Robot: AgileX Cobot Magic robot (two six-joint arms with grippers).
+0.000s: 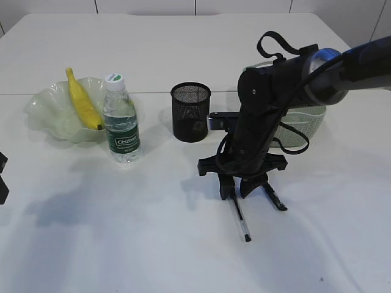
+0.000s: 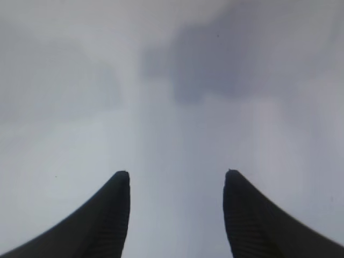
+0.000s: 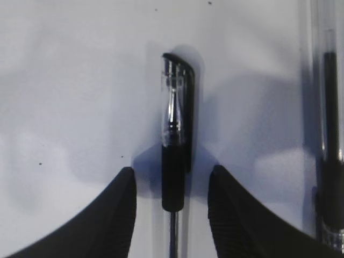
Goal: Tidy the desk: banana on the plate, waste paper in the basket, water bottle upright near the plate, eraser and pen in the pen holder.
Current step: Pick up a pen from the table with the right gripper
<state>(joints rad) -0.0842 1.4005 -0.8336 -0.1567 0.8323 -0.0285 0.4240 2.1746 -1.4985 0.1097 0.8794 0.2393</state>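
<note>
The banana (image 1: 84, 105) lies in the pale green plate (image 1: 46, 113). The water bottle (image 1: 121, 122) stands upright just right of the plate. The black mesh pen holder (image 1: 190, 111) stands mid-table. A clear pen with a black cap (image 3: 174, 134) lies on the desk; it also shows in the exterior view (image 1: 240, 218). My right gripper (image 3: 171, 172) is open, low over the desk, with one finger on each side of this pen. My left gripper (image 2: 176, 174) is open and empty over bare desk. The eraser and the waste paper are not visible.
A second pen (image 3: 329, 134) lies parallel, just right of the right gripper, and shows in the exterior view (image 1: 276, 200). The sage-green basket (image 1: 302, 125) stands behind the right arm, mostly hidden. The left gripper shows only at the left edge of the exterior view (image 1: 2, 183).
</note>
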